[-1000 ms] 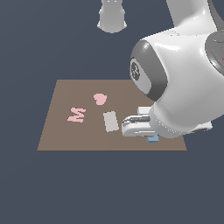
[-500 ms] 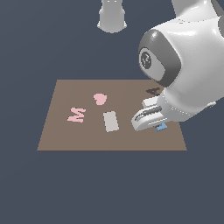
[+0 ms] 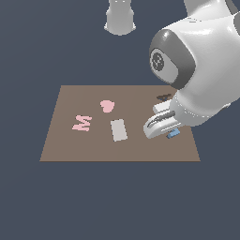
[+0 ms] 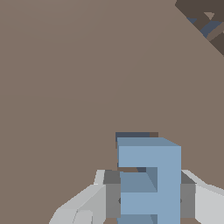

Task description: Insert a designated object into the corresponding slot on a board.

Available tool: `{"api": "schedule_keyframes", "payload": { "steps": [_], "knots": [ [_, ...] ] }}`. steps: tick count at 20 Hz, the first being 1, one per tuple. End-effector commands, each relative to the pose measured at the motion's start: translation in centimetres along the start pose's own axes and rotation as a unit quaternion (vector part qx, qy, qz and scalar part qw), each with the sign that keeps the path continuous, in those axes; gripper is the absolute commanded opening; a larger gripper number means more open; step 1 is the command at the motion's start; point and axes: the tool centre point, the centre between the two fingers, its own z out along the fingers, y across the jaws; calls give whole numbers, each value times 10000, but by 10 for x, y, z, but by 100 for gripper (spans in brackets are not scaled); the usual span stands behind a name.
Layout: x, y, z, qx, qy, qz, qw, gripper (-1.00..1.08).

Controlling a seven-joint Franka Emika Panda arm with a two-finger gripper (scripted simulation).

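Observation:
The designated object, a small blue E-shaped block (image 4: 150, 175), sits between the grey finger pads (image 4: 112, 194) of my gripper (image 4: 150, 201), which is shut on it. In the exterior view only a corner of the blue block (image 3: 174, 134) peeks out under the hand, over the brown board (image 3: 70, 145) near its right edge. A thin dark strip (image 4: 133, 134) shows on the board just past the block. I cannot tell whether that strip is the slot or a shadow. The rest of the slot is hidden.
A dark A-shaped recess (image 3: 164, 97) lies just beyond the gripper, seen in the wrist view as a dark cut-out (image 4: 203, 19). A pink M (image 3: 82, 123), a pink heart (image 3: 107, 106) and a pale rectangular piece (image 3: 119, 130) lie on the board. The arm's base (image 3: 120, 16) stands behind the board.
The arm has carried the blue block toward the exterior view's right and a little farther back along the board. Over the last half second it has moved only slightly.

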Motion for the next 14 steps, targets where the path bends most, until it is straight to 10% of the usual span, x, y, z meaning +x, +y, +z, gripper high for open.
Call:
{"api": "schedule_keyframes", "payload": {
  "steps": [1, 4, 5, 14],
  "knots": [
    [1, 0, 4, 1, 1, -18, 10000, -100],
    [1, 0, 9, 2, 0, -40, 10000, -100],
    [1, 0, 9, 2, 0, -40, 10000, 100],
    [1, 0, 9, 2, 0, -40, 10000, 100]
  ]
}}
